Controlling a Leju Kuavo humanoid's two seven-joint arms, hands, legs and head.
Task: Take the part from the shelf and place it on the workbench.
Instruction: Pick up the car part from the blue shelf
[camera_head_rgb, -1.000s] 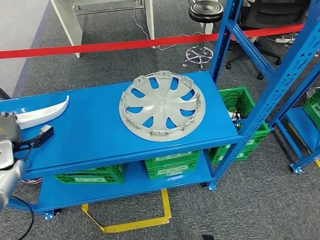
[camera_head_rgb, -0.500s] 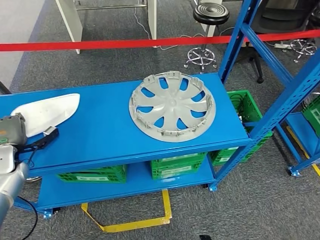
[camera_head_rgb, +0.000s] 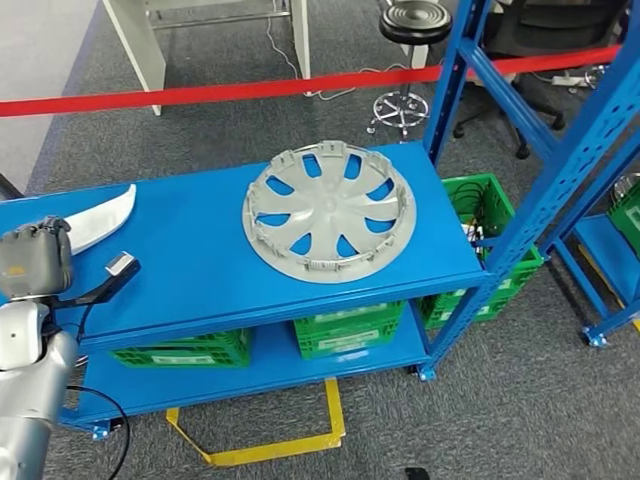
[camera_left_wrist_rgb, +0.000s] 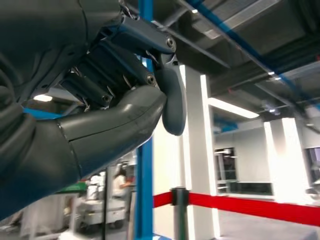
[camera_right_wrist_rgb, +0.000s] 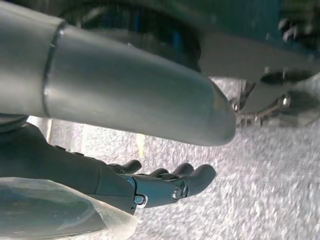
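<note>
Shifted since half a second ago: whole head view, so the camera has moved; against the shelf top (camera_head_rgb: 196, 265), the left arm's wrist and its black bracket have moved right, toward the wheel cover.

Item, wheel cover (camera_head_rgb: 328, 210): grey, round, so no long axis; lies flat on the shelf top toward its right end, rim tabs upward, place unchanged.

Item, white curved panel (camera_head_rgb: 102, 218): at the left end, long axis running left to right, tapered tip toward the wheel cover, well apart from it.

Left hand (camera_left_wrist_rgb: 113, 100): fingers curled in against the thumb, nothing seen in them.

Right hand (camera_right_wrist_rgb: 162, 182): fingers loosely extended, holding nothing, above grey carpet.

Green crates (camera_head_rgb: 343, 330): lower shelf.
</note>
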